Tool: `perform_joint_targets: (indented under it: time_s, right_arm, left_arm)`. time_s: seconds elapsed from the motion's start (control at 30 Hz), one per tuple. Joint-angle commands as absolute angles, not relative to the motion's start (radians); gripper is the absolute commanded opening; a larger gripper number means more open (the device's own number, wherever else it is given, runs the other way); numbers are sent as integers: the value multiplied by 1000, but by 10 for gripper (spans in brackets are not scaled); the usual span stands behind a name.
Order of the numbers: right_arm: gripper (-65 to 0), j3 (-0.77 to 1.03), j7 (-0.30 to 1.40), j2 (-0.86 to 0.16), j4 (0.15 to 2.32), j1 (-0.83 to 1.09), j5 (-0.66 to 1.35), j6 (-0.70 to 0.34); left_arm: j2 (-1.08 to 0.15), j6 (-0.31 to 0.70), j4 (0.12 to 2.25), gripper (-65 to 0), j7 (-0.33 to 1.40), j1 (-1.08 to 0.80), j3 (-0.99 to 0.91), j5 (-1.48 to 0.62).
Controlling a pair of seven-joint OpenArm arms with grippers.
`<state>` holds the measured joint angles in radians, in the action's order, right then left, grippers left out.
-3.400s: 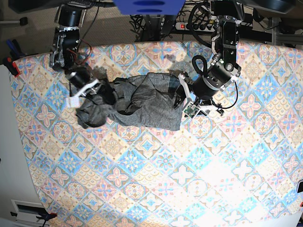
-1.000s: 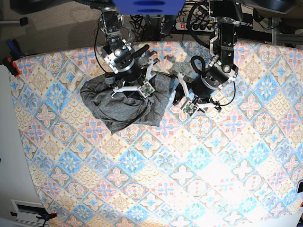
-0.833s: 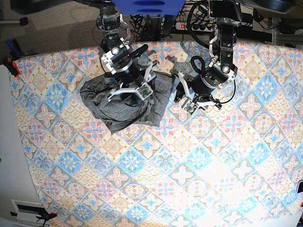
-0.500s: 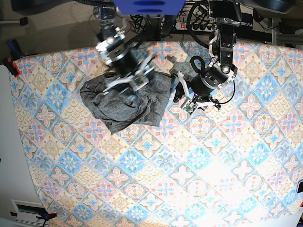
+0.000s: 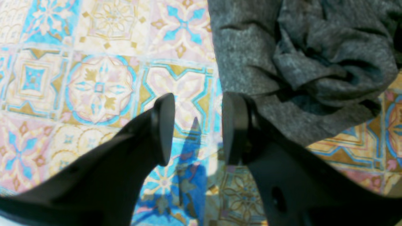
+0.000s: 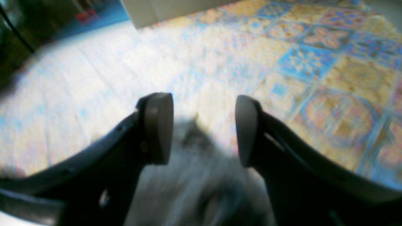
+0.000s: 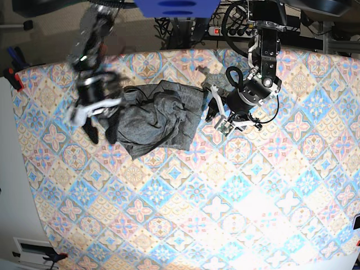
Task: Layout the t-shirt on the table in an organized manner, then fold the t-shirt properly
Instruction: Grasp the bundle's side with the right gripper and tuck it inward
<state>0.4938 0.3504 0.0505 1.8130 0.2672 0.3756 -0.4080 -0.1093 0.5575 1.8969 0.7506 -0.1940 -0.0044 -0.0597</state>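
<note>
One t-shirt (image 7: 154,121), one table (image 7: 225,214) and two grippers show in the base view; the shirt lies crumpled in a heap at about ten o'clock from the table's centre, well inside the far edge; the left gripper (image 7: 216,115) sits just beside the shirt's three o'clock edge, and the right gripper (image 7: 97,130), motion-blurred, hangs over the shirt's nine o'clock edge; from five to eight o'clock the patterned cloth lies bare to the near edge, broad room on that side.

One pair of dark fingers (image 5: 163,125) fills the low half of the left wrist view; the left gripper (image 5: 194,125) stands partly open with only patterned table (image 5: 94,78) showing in the gap, nothing held; the shirt (image 5: 298,62) bunches at one to three o'clock, its straight edge running just beside the right-hand finger; whether that finger touches the cloth I cannot tell.

One pair of fingers shows in the right wrist view too; the right gripper (image 6: 204,128) stands partly open and grips nothing; a blurred grey mass, the shirt (image 6: 194,182), lies below the gap at six o'clock; bare table (image 6: 314,62) spreads from twelve to three o'clock.
</note>
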Motion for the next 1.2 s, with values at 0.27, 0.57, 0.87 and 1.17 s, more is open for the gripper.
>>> perform_joint_targets:
  time_s: [0.27,0.57,0.87,1.17]
  right_arm:
    - [-341,604,469,-108,1577,243,819,-487]
    - [-341,464,470,-113,1552,248,806,-490]
    - [-341,378,469,-113,1446,248,805,-490]
    - [-341,470,469,-150,1423,252,811,-490]
  left_arm:
    - [-107,559,1916,-424,730,-185,-5,-68]
    - [-104,559,1917,-424,730,-183,-5,-74]
    - [-105,559,1933,-424,731,-174,-5,-70]
    - [-105,559,1934,-424,731,-174,-5,-70]
